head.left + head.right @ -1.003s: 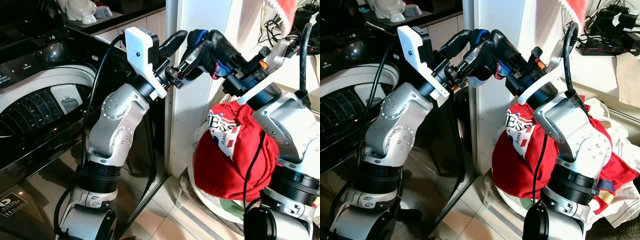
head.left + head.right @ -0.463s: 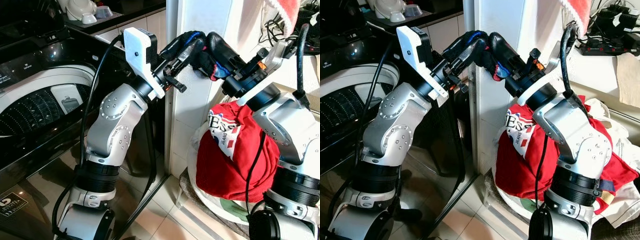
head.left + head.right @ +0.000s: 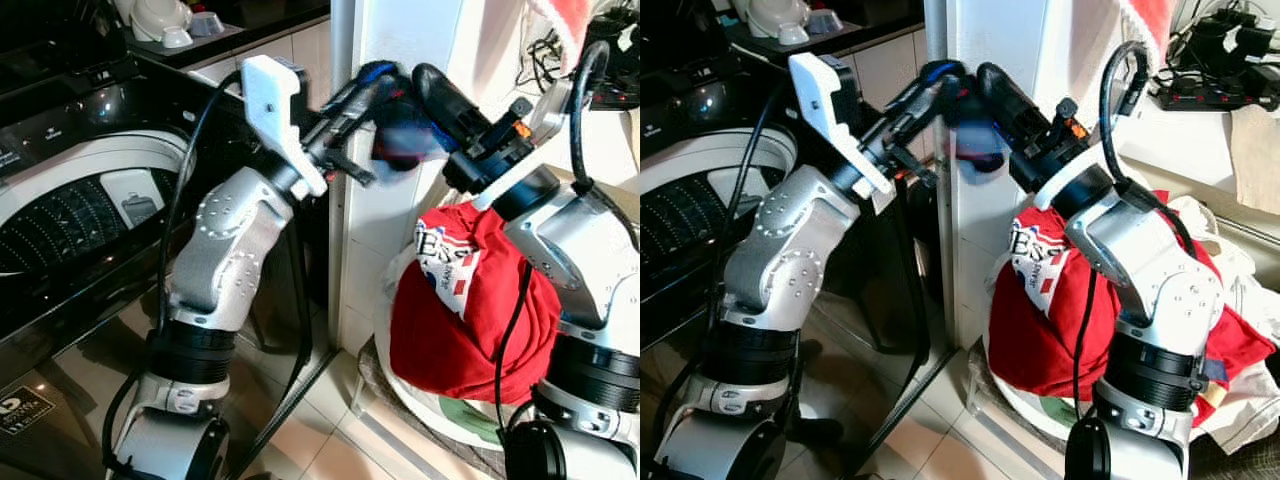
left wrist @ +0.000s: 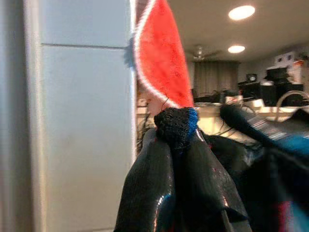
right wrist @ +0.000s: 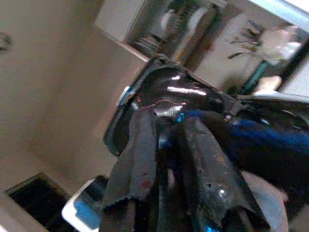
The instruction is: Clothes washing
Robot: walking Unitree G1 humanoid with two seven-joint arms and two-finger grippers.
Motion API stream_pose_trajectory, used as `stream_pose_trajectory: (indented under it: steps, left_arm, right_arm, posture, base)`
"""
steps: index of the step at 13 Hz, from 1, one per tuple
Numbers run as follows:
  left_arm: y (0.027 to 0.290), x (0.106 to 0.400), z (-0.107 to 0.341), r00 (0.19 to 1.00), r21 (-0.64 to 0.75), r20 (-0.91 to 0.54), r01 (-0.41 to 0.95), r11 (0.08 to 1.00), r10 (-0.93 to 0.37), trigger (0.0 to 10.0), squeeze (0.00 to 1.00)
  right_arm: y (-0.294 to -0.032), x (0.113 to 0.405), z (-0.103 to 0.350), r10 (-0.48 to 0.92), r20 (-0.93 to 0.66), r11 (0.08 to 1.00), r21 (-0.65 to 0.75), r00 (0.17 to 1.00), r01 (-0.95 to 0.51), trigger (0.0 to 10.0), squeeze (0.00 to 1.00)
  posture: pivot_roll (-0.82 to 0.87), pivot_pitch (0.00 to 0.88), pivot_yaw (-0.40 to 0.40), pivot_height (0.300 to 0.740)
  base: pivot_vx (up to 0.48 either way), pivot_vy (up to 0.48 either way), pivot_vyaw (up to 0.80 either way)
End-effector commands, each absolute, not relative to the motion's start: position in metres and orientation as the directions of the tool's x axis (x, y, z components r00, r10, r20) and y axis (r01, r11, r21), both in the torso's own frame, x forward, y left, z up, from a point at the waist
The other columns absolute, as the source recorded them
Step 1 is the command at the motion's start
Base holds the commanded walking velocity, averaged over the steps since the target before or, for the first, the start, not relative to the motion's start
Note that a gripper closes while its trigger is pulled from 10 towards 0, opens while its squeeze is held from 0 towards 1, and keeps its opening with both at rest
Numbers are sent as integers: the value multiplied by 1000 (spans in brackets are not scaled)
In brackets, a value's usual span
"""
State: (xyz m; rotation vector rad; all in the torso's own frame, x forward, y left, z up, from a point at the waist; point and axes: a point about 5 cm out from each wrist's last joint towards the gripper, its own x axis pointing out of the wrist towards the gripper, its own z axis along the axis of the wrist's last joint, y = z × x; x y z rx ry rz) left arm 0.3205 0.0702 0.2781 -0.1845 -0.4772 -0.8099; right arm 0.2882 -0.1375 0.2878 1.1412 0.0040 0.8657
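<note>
The left gripper (image 3: pixel 372 82) and the right gripper (image 3: pixel 432 88) met high in front of the white pillar (image 3: pixel 400 30), each with jaws pinched on the small dark blue-and-black knitted garment (image 3: pixel 398 135) stretched between them. The open black top-loading washing machine (image 3: pixel 70 215) stood far left; the red printed T-shirt (image 3: pixel 470 300) topped the laundry pile at right.

White square pillar (image 3: pixel 385 230) stood centre, pale and smooth. Glossy beige floor tiles (image 3: pixel 300 440) reflected light below. Dark countertop (image 3: pixel 215 35) ran along back left, with white bowls and cups (image 3: pixel 160 20) on it. Cream cabinet fronts (image 3: pixel 890 60) sat under counter. White shelf (image 3: pixel 1200 130) at right carried black power strip with tangled cables (image 3: pixel 1225 45). Round recessed ceiling lights (image 4: pixel 241 12) glowed in beige ceiling; grey curtain (image 4: pixel 212 77) hung far behind.
</note>
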Motion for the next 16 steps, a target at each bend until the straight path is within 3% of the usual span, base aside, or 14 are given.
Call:
stream_pose_trajectory:
  steps: [1, 2, 3, 4, 5, 6, 8, 9, 10, 11, 12, 16]
  left_arm:
    - [76, 323, 278, 613, 18, 476, 710, 704, -631, 0, 0]
    - [77, 324, 279, 616, 19, 480, 705, 709, -625, 0, 0]
    - [79, 325, 281, 620, 23, 486, 695, 718, -616, 0, 0]
    - [99, 338, 294, 681, 98, 492, 575, 812, -542, 0, 0]
    - [133, 354, 313, 762, 225, 500, 344, 911, -411, 0, 0]
    - [164, 365, 324, 821, 309, 490, 152, 939, -294, 0, 0]
    - [197, 380, 322, 914, 507, 358, -16, 862, -193, 0, 0]
    - [213, 391, 304, 977, 597, 187, -31, 802, -102, 10000, 0]
    - [215, 392, 298, 985, 580, 143, -6, 815, -95, 10000, 0]
    - [223, 397, 278, 999, 585, -10, 48, 810, -52, 10000, 1000]
    - [234, 398, 269, 997, 653, -76, 31, 757, 24, 10000, 1000]
    - [249, 397, 264, 985, 708, -139, 26, 706, 104, 10000, 1000]
  right_arm:
    - [-136, 281, 296, 613, 463, 107, 755, 640, -647, 10000, 1000]
    - [-136, 280, 297, 612, 463, 118, 748, 641, -653, 10000, 1000]
    - [-137, 282, 296, 604, 451, 147, 748, 658, -647, 10000, 510]
    - [-140, 282, 295, 598, 445, 172, 740, 666, -650, 10000, 0]
    - [-138, 280, 290, 642, 376, 271, 704, 669, -656, 10000, 0]
    - [-128, 277, 280, 694, 281, 362, 660, 663, -659, 10000, 0]
    - [-116, 274, 262, 748, 137, 468, 586, 650, -662, 10000, 0]
    - [-109, 272, 252, 771, 35, 532, 513, 636, -674, 10000, 0]
    - [-107, 271, 249, 776, -1, 553, 482, 630, -680, 10000, 0]
    - [-102, 269, 242, 780, -67, 595, 387, 623, -704, 10000, 0]
    - [-102, 268, 241, 782, -63, 601, 342, 620, -723, 10000, 0]
    - [-102, 269, 237, 784, -71, 608, 284, 616, -741, 10000, 0]
  posture:
    - [-51, 0, 51, 740]
    - [-51, 0, 54, 740]
    - [-51, 0, 54, 740]
    - [-48, 0, 51, 740]
    - [-45, 0, 52, 740]
    - [-44, 0, 55, 740]
    - [-38, 0, 54, 740]
    - [-40, 0, 60, 740]
    - [-40, 0, 60, 740]
    - [-47, 0, 67, 740]
    - [-48, 0, 68, 740]
    - [-42, 0, 60, 740]
  base:
    - [0, 0, 0]
    - [0, 0, 0]
    - [0, 0, 0]
    - [0, 0, 0]
    - [0, 0, 0]
    - [0, 0, 0]
    - [0, 0, 0]
    - [0, 0, 0]
    - [0, 0, 0]
    - [0, 0, 0]
    - [0, 0, 0]
    - [0, 0, 0]
